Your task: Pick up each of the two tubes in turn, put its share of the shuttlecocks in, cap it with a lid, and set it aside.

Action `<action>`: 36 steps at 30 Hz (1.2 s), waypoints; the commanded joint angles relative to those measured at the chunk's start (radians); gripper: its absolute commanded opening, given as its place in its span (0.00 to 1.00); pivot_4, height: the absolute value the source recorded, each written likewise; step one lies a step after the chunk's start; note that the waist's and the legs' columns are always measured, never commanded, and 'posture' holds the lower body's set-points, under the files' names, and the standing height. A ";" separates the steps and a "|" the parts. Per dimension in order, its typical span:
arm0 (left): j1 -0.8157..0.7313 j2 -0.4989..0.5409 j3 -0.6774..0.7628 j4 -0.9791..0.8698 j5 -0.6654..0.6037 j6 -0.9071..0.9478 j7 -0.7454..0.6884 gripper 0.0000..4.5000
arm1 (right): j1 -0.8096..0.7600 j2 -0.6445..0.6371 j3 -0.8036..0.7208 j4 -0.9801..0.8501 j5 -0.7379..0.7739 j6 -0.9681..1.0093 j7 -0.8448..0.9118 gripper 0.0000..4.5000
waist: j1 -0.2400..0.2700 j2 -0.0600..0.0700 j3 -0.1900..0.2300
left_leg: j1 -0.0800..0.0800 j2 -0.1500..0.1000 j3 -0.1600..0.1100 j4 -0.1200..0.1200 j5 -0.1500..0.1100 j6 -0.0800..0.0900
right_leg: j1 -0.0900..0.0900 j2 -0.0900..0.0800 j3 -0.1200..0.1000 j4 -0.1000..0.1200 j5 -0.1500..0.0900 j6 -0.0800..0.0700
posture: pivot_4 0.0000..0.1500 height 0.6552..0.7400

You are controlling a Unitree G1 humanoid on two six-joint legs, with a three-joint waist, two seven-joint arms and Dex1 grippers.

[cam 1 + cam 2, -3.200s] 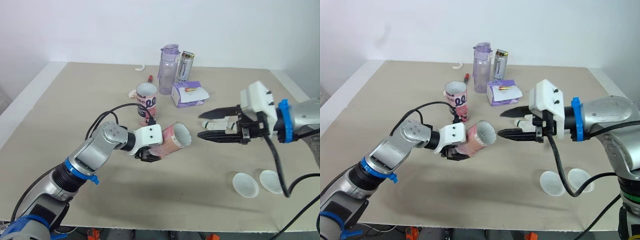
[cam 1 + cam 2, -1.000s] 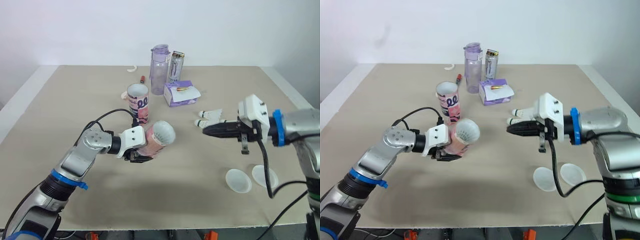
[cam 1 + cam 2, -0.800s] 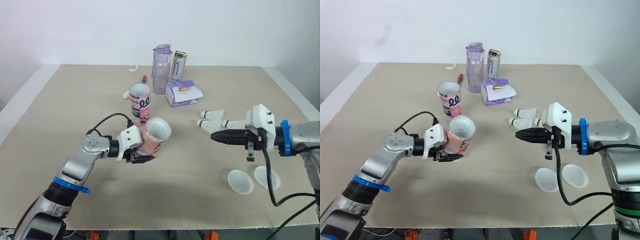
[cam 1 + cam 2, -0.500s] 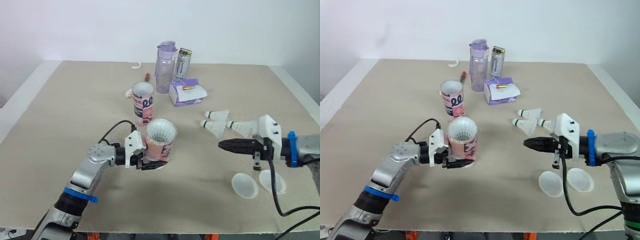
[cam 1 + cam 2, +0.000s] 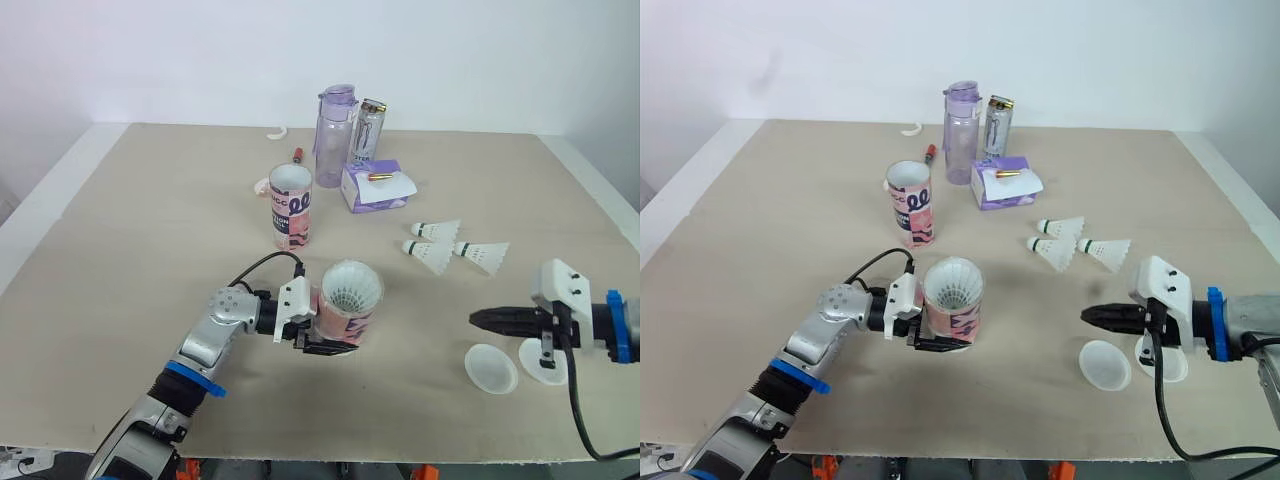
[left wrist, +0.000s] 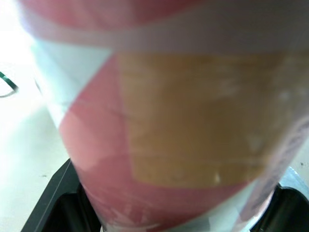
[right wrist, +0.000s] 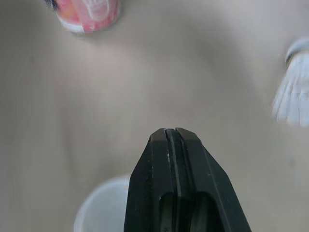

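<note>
Left gripper (image 5: 322, 337): fingers clamped low on pink tube (image 5: 349, 312). Tube upright, base on table (image 5: 120, 230), mouth up; this likely keeps shuttlecock (image 5: 350, 294) seated inside and leaves rim free for capping. Right gripper (image 5: 476, 319): fingers pressed together, empty, at tube's 3 o'clock, tip just beside near lid (image 5: 491, 368); far lid (image 5: 540, 360) adjacent. Probably staged for lid pick; must spread first. Second tube (image 5: 291, 207) upright at 11 o'clock. Three loose shuttlecocks (image 5: 430, 252) at 2 o'clock, presumably its share.
</note>
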 commanded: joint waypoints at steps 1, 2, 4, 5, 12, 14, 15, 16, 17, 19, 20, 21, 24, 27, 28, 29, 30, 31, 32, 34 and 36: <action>-0.024 -0.011 0.004 -0.002 -0.003 -0.016 -0.011 0.74 | 0.027 -0.060 -0.052 0.050 -0.030 -0.008 0.019 0.23 | 0.000 0.000 0.000 | 0.000 0.000 0.000 0.000 0.000 0.000 | 0.000 0.000 0.000 0.000 0.000 0.000 | 1.00 1.00; -0.025 -0.011 0.003 0.000 -0.004 -0.013 -0.013 0.74 | 0.035 -0.074 -0.047 0.071 -0.041 -0.011 0.026 0.29 | 0.000 0.000 0.000 | 0.000 0.000 0.000 0.000 0.000 0.000 | 0.000 0.000 0.000 0.000 0.000 0.000 | 1.00 1.00; -0.026 -0.011 0.001 0.001 -0.007 -0.008 -0.018 0.74 | 0.036 -0.091 -0.033 0.099 -0.056 -0.025 0.036 0.48 | 0.000 0.001 0.000 | 0.000 0.000 0.000 0.000 0.000 0.000 | 0.000 0.000 0.000 0.000 0.000 0.000 | 1.00 1.00; -0.027 -0.012 0.000 0.000 -0.008 -0.005 -0.021 0.74 | 0.031 -0.098 -0.022 0.109 -0.060 -0.026 0.040 0.60 | 0.000 0.001 0.000 | 0.000 0.000 0.000 0.000 0.000 0.000 | 0.000 0.000 0.000 0.000 0.000 0.000 | 1.00 1.00; -0.024 -0.017 -0.008 -0.018 -0.011 0.042 -0.026 0.74 | -0.076 -0.094 0.088 0.159 -0.087 -0.022 0.037 1.00 | -0.002 0.001 0.000 | 0.001 0.000 0.000 0.000 0.000 0.000 | 0.000 0.001 0.000 0.001 0.000 0.000 | 1.00 1.00; -0.024 -0.016 -0.007 -0.020 -0.008 0.059 -0.024 0.74 | -0.103 -0.092 0.114 0.167 -0.089 -0.009 0.038 1.00 | -0.002 0.001 0.000 | 0.001 0.000 0.000 0.000 0.000 0.000 | 0.000 0.001 0.000 0.001 0.000 0.000 | 1.00 1.00; -0.024 -0.016 -0.005 -0.021 -0.007 0.064 -0.021 0.74 | -0.114 -0.092 0.126 0.170 -0.089 -0.002 0.038 1.00 | -0.001 0.001 0.000 | 0.001 0.000 0.000 0.000 0.000 0.000 | 0.000 0.001 0.000 0.001 0.000 0.000 | 1.00 1.00; -0.023 -0.015 -0.003 -0.023 -0.007 0.072 -0.017 0.74 | -0.123 -0.091 0.135 0.173 -0.089 0.002 0.038 1.00 | -0.001 0.001 0.000 | 0.001 0.000 0.000 0.000 0.000 0.000 | 0.000 0.001 0.000 0.000 0.000 0.000 | 1.00 1.00; -0.022 -0.013 -0.001 -0.023 -0.005 0.080 -0.013 0.74 | -0.132 -0.090 0.145 0.178 -0.092 0.004 0.036 1.00 | -0.001 0.001 0.000 | 0.001 0.000 0.000 0.000 0.000 0.000 | 0.000 0.001 0.000 0.000 0.000 0.000 | 1.00 1.00; -0.022 -0.006 -0.004 -0.018 0.007 0.087 -0.009 0.74 | -0.143 -0.088 0.158 0.182 -0.095 0.007 0.034 1.00 | -0.001 0.001 0.000 | 0.001 0.000 0.000 0.000 0.000 0.000 | 0.001 0.001 0.000 0.001 0.000 0.000 | 1.00 1.00; -0.022 -0.001 -0.006 -0.010 0.018 0.084 -0.004 0.74 | -0.148 -0.086 0.165 0.184 -0.095 0.010 0.033 1.00 | -0.001 0.001 0.000 | 0.001 0.000 0.000 0.000 0.000 0.000 | 0.001 0.001 0.000 0.001 0.000 0.000 | 1.00 1.00; -0.023 0.003 -0.010 0.000 0.032 0.076 0.002 0.74 | -0.151 -0.084 0.170 0.186 -0.095 0.011 0.033 1.00 | -0.001 0.001 0.000 | 0.001 0.000 0.000 0.000 0.000 0.000 | 0.001 0.001 0.000 0.001 0.000 0.000 | 1.00 1.00; -0.021 0.006 -0.008 0.024 0.048 0.052 0.007 0.74 | -0.155 -0.080 0.195 0.191 -0.102 0.007 0.034 1.00 | -0.001 0.001 -0.001 | 0.002 0.000 0.000 0.000 0.000 0.000 | 0.001 0.001 0.000 0.001 0.001 0.000 | 1.00 1.00; -0.021 0.006 -0.008 0.030 0.055 0.045 0.009 0.74 | -0.153 -0.074 0.213 0.196 -0.114 -0.006 0.031 1.00 | -0.001 0.001 -0.001 | 0.004 0.000 0.000 0.000 0.000 0.000 | 0.003 0.001 0.000 0.001 0.001 0.000 | 1.00 1.00; -0.021 0.006 -0.009 0.031 0.056 0.043 0.009 0.74 | -0.152 -0.072 0.217 0.197 -0.118 -0.011 0.028 1.00 | -0.002 0.001 -0.001 | 0.005 0.000 0.000 0.000 0.000 0.000 | 0.004 0.001 0.000 0.001 0.001 0.000 | 1.00 1.00; -0.021 0.006 -0.010 0.031 0.059 0.038 0.011 0.74 | -0.151 -0.071 0.225 0.198 -0.125 -0.020 0.025 1.00 | -0.002 0.001 -0.001 | 0.005 0.000 0.000 0.000 0.000 0.000 | 0.004 0.001 0.000 0.001 0.001 0.000 | 1.00 1.00; -0.021 0.006 -0.010 0.032 0.060 0.036 0.011 0.74 | -0.150 -0.069 0.230 0.198 -0.130 -0.024 0.023 1.00 | -0.002 0.001 -0.001 | 0.006 0.000 0.000 0.000 0.000 0.000 | 0.005 0.001 0.001 0.001 0.001 0.000 | 1.00 1.00; -0.021 0.006 -0.011 0.033 0.060 0.035 0.011 0.74 | -0.150 -0.067 0.233 0.198 -0.133 -0.027 0.021 1.00 | -0.002 0.001 -0.001 | 0.007 0.001 0.000 0.000 0.000 0.000 | 0.006 0.001 0.000 0.001 0.001 0.000 | 1.00 1.00; -0.021 0.006 -0.011 0.033 0.061 0.034 0.012 0.74 | -0.150 -0.064 0.243 0.197 -0.140 -0.032 0.019 1.00 | -0.002 0.001 -0.001 | 0.008 0.001 0.000 0.000 0.000 0.000 | 0.006 0.001 0.000 0.001 0.001 0.000 | 1.00 1.00; -0.020 0.005 -0.012 0.032 0.062 0.033 0.013 0.74 | -0.153 -0.064 0.267 0.193 -0.161 -0.046 0.013 1.00 | -0.002 0.001 -0.001 | 0.008 0.001 0.000 0.000 0.000 0.000 | 0.007 0.001 0.000 0.001 0.001 0.000 | 1.00 1.00; -0.019 0.005 -0.012 0.032 0.063 0.033 0.014 0.74 | -0.161 -0.069 0.292 0.187 -0.188 -0.053 0.008 1.00 | -0.003 0.001 -0.001 | 0.008 0.001 0.000 0.000 0.000 0.000 | 0.007 0.001 0.000 0.001 0.001 0.000 | 1.00 1.00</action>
